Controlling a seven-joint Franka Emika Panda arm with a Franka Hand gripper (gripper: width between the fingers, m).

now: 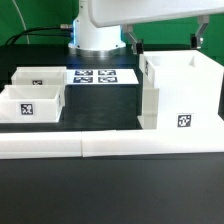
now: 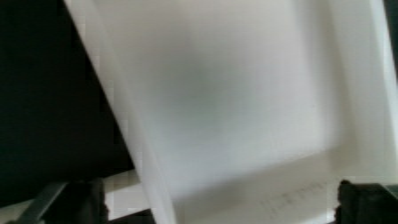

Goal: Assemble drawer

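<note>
The drawer's large white hollow case (image 1: 180, 95) stands on the table at the exterior view's right, open side up, with a square tag low on its front. Two small white trays (image 1: 28, 103) (image 1: 40, 78) with tags lie at the exterior view's left. My gripper (image 1: 166, 40) hangs just above the case's top rim, jaws wide apart and empty. In the wrist view the gripper (image 2: 214, 205) shows only as dark fingertips (image 2: 45, 200) at the two corners. A blurred white wall of the case (image 2: 231, 110) fills the space between them.
The marker board (image 1: 100, 77) lies flat between the trays and the case, in front of the robot base (image 1: 98, 35). Long low white border bars (image 1: 100, 148) run along the table's front. Dark table (image 1: 100, 110) lies around the parts.
</note>
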